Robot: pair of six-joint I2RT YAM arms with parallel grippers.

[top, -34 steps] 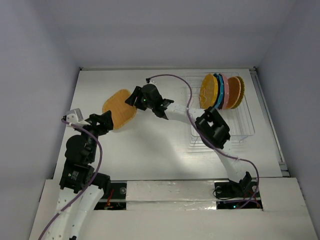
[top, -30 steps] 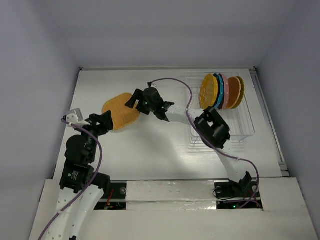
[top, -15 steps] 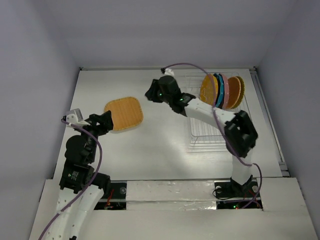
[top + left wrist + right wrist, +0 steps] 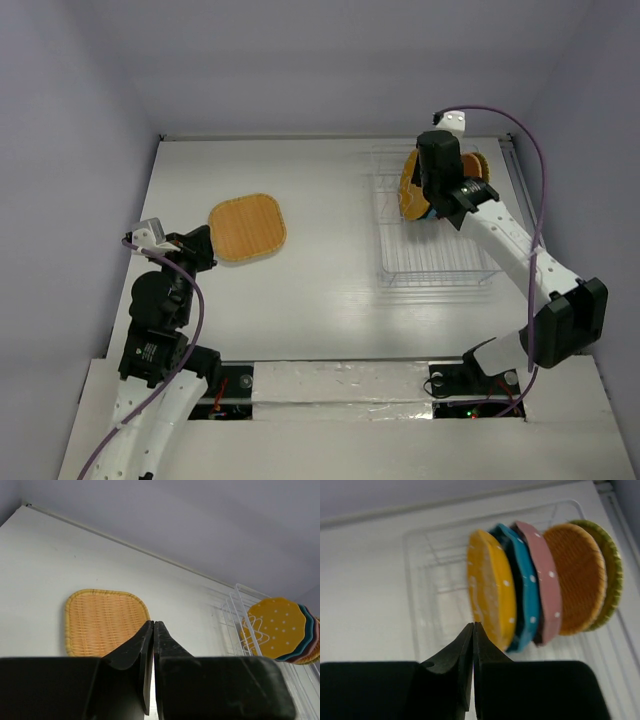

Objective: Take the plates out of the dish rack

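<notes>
Five plates point(image 4: 542, 587) stand on edge, packed close, at the far end of the dish rack point(image 4: 435, 265): yellow dotted plate point(image 4: 490, 590) in front, then teal, pink, orange woven and an olive-rimmed one. A sixth, the flat woven plate point(image 4: 247, 227), lies on the table point(image 4: 320, 300) well left of the rack. The right arm stretches from a bent elbow over the rack. The right gripper point(image 4: 473, 626) is near the yellow dotted plate, fingers pressed together on nothing. The left arm sits folded by its base; the left gripper point(image 4: 153, 624) points at the flat woven plate, tips touching, empty.
</notes>
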